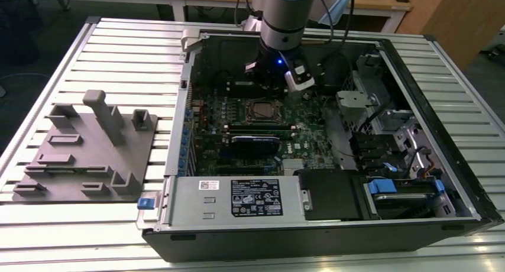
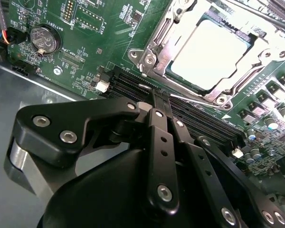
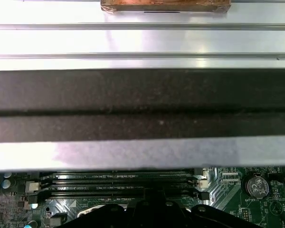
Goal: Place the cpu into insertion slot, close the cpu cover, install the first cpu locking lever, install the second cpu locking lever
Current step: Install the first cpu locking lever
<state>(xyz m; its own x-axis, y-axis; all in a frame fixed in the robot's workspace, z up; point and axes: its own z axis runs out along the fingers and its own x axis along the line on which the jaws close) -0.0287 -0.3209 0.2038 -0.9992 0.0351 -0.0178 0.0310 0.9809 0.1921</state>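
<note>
In the second wrist view the cpu (image 2: pixel 210 53) already lies in the insertion slot (image 2: pixel 249 45), its pale silver-grey top square and flat and glaring under the light. The cpu cover (image 2: pixel 190 88) is folded down around it, the chip showing through the large window of the thin metal frame. A thin locking lever (image 2: pixel 157 33) runs along 1 edge of the cover; whether either of the 2 levers is hooked down cannot be judged. So placing and cover closing look done, with the levers as the work in hand.

The gripper (image 2: pixel 160 102) hangs just beside the cover, over the black memory slots (image 2: pixel 199 121), its dark fingers pressed together and holding nothing. In the exterior view the cover (image 1: pixel 261 110) sits near the middle of the motherboard (image 1: pixel 304 139) inside the open computer case (image 1: pixel 442 106), with the gripper (image 1: pixel 262 90) just beyond it.
</note>
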